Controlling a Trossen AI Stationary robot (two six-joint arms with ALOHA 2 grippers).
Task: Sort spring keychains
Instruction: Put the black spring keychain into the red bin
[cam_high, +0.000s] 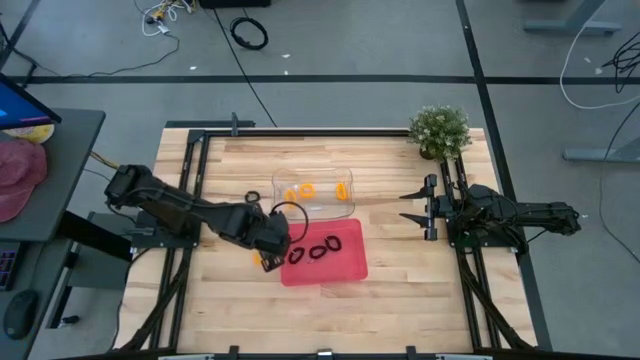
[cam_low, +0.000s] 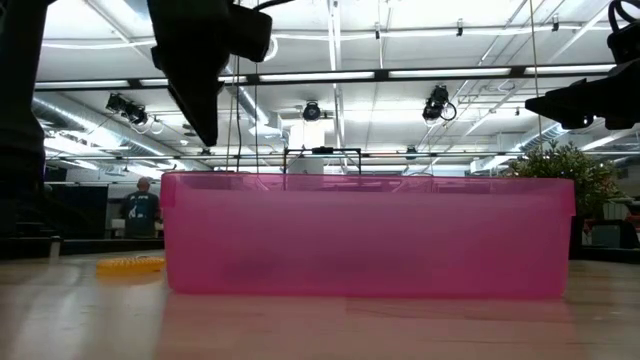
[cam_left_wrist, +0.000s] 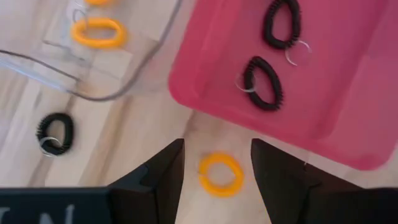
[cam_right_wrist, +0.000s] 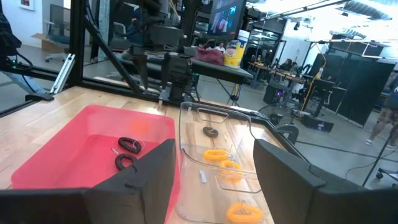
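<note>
1. Left gripper (cam_left_wrist: 214, 163) is well above the surface (cam_high: 400, 300), just off the pink tray's (cam_high: 345, 268) left front corner. Its fingers (cam_left_wrist: 163, 174) stand part open, still high above an orange keychain (cam_left_wrist: 220, 173) lying flat on the wood. Nothing is gripped.
2. A black keychain (cam_left_wrist: 55, 132) lies on the bare surface to the left, near the clear tray (cam_high: 312, 182), well apart from the gripper.
3. In the clear tray: orange keychains (cam_high: 306, 189) in a loose group, resting on the bottom.
4. In the pink tray: three black keychains (cam_high: 320, 249) side by side, with small metal rings.
5. Right gripper (cam_high: 424, 208) hangs off at the right side of the surface, by the potted plant (cam_high: 439, 130), fingers (cam_right_wrist: 147, 165) spread apart, holding nothing, well away from both trays.
</note>
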